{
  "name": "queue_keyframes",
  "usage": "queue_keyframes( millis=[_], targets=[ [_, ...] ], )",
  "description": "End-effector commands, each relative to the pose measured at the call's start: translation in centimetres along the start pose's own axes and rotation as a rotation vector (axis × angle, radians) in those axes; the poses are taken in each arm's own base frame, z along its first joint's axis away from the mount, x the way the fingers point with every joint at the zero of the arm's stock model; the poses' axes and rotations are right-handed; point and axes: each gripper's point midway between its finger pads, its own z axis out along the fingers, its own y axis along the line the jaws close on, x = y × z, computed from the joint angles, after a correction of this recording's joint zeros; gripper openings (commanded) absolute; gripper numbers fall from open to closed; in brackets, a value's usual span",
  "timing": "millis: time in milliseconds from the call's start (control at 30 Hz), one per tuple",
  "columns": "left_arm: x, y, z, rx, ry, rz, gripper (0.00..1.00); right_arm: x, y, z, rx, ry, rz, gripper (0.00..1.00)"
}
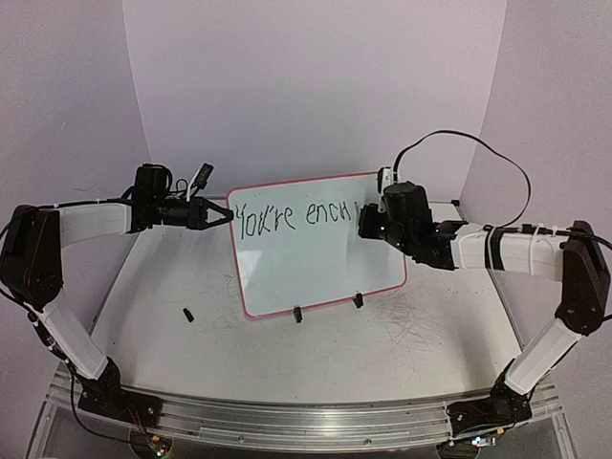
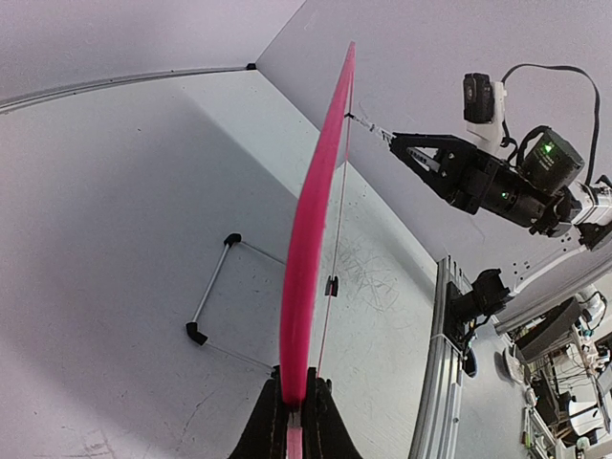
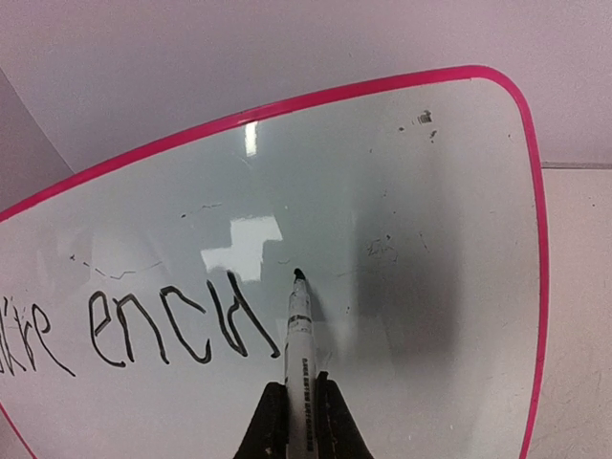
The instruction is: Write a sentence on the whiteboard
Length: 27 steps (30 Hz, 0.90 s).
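Whiteboard point(image 1: 325, 268) stands upright mid-desk point(image 1: 191, 373), with its wire stand point(image 2: 215, 292) behind it. My left tool point(image 1: 222, 216) pinches the board's upper left edge. My right tool point(image 3: 298, 421) sits before the upper right part and clamps a marker point(image 3: 299, 335). The marker tip is at the board face, just right of the sentence point(image 1: 296, 216) along the top. A small loose piece point(image 1: 188, 314) lies on the desk front-left of the board, apart from it.

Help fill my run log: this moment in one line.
left gripper: shut on edge of red-rimmed white whiteboard | right gripper: shut on white marker, tip by last letter | black handwritten sentence: unfinished
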Motion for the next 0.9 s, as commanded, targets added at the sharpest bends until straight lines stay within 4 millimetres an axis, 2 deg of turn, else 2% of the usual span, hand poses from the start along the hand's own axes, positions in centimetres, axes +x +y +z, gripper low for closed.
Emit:
queue_keyframes(
  millis=[0,200,467,733,867],
  targets=[
    [-0.6,-2.0,0.6,0.036,0.015,0.047,0.0,-2.6,1.2,0.3,-0.029,-0.067,-0.009,0.0],
    [-0.6,-2.0,0.6,0.036,0.015,0.047,0.0,-2.1,1.7,0.4,-0.058,-0.044,-0.017,0.0],
    [-0.7,-2.0,0.6,0.037,0.015,0.047,0.0,0.8,1.8,0.1,-0.079,0.025,-0.013,0.0],
    [-0.8,-2.1,0.6,0.038,0.014,0.05,0.0,2.9,0.6,-0.8,-0.054,0.066,0.009,0.0],
    [-0.8,-2.1,0.6,0.039,0.015,0.049,0.0,3.2,-0.2,-1.1,-0.023,0.064,0.018,0.0]
  ],
)
